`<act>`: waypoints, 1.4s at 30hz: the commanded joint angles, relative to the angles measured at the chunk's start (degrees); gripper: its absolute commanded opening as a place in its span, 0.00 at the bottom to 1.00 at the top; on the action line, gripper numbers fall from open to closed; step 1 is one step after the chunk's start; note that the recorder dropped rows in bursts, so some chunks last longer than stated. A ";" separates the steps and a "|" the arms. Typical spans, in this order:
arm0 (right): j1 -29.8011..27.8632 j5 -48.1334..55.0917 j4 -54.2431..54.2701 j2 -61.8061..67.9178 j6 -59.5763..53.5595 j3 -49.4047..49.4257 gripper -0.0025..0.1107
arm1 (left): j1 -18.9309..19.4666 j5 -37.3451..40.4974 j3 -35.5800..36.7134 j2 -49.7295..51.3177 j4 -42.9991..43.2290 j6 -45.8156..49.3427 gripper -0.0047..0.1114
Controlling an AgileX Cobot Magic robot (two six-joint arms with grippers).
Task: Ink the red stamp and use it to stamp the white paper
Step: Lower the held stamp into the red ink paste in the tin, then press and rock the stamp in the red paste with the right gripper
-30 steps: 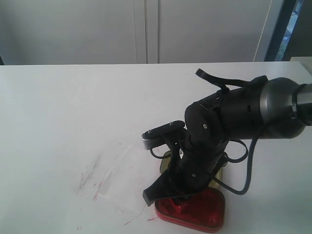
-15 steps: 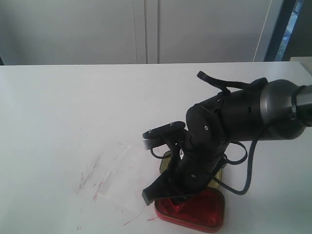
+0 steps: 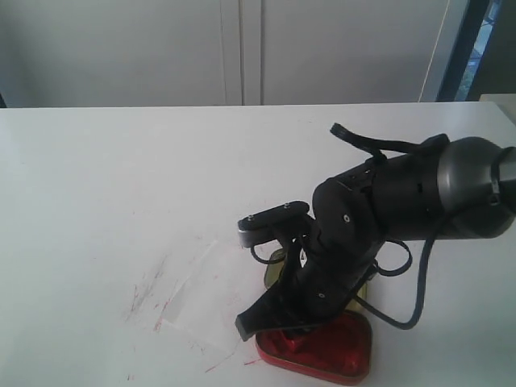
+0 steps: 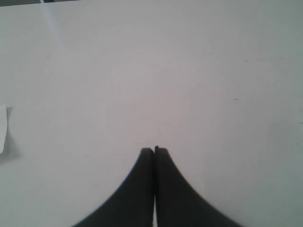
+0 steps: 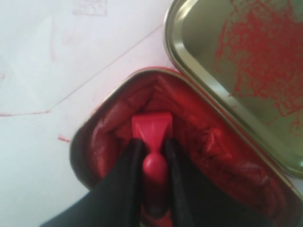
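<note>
In the right wrist view the red stamp [image 5: 151,130] stands inside the ink tin [image 5: 208,151], its square base down on the red ink. My right gripper [image 5: 152,147] is shut on the stamp's knobbed handle. In the exterior view that gripper [image 3: 300,326] hangs over the tin [image 3: 339,355] at the table's near edge, and the stamp's red base shows just below it. The white paper [image 3: 197,294] lies left of the tin, marked with red streaks. My left gripper [image 4: 154,150] is shut over bare table with nothing between its fingers.
The gold tin lid [image 5: 246,66], smeared with red, lies open right beside the ink tin. It also peeks out behind the arm as the lid [image 3: 276,270] in the exterior view. Red scratch marks [image 3: 145,294] stain the table left of the paper.
The right arm's upper body has shifted slightly to the right and down. The gripper stays over the tin with the stamp in it.
</note>
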 commanded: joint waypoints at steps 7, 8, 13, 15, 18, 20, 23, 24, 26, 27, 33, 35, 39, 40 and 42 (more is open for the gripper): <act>0.00 2.82 -0.94 -6.19 0.35 2.26 0.02 | 0.13 0.05 -0.21 0.39 0.05 0.00 0.04; 0.00 2.82 -1.02 -7.06 0.35 2.26 0.02 | 0.13 0.05 -0.21 0.39 0.05 0.00 0.04; 0.00 2.82 -1.16 -10.13 0.35 2.26 0.02 | 0.13 0.05 -0.21 0.39 0.05 0.00 0.04; 0.00 2.82 -1.16 -10.76 0.35 2.26 0.02 | 0.13 0.05 -0.21 0.39 0.05 0.00 0.04; 0.00 2.82 -1.16 -10.88 0.35 2.26 0.02 | 0.13 0.05 -0.21 0.39 0.05 0.00 0.04; 0.00 2.60 -1.16 -10.87 0.35 2.26 0.02 | 0.13 0.05 -0.21 0.39 0.05 0.00 0.04; 0.00 2.21 -1.16 -10.87 0.35 2.26 0.02 | 0.13 0.05 -0.21 0.39 0.05 0.00 0.04; 0.00 2.08 -1.16 -10.87 0.35 2.26 0.02 | 0.13 0.05 -0.21 0.39 0.05 0.00 0.04; 0.00 1.96 -1.16 -10.87 0.35 2.26 0.02 | 0.13 0.05 -0.21 0.39 0.05 0.00 0.04; 0.00 1.96 -1.16 -10.87 0.35 2.26 0.02 | 0.13 0.05 -0.21 0.39 0.05 0.00 0.04; 0.00 2.08 -1.02 -10.87 -0.12 2.26 0.02 | 0.13 0.05 -0.21 0.39 0.05 0.00 0.04; 0.00 2.08 -1.02 -10.87 -0.12 2.26 0.02 | 0.13 0.05 -0.21 0.39 0.05 0.00 0.04; 0.00 2.08 -0.91 -10.87 0.27 2.26 0.02 | 0.13 0.05 -0.21 0.39 0.05 0.00 0.04; 0.00 2.08 -0.91 -10.87 0.27 2.26 0.02 | 0.13 0.05 -0.21 0.39 0.05 0.00 0.04; 0.00 1.06 -0.91 -10.87 0.27 2.26 0.02 | 0.13 0.05 -0.21 0.39 0.05 0.00 0.04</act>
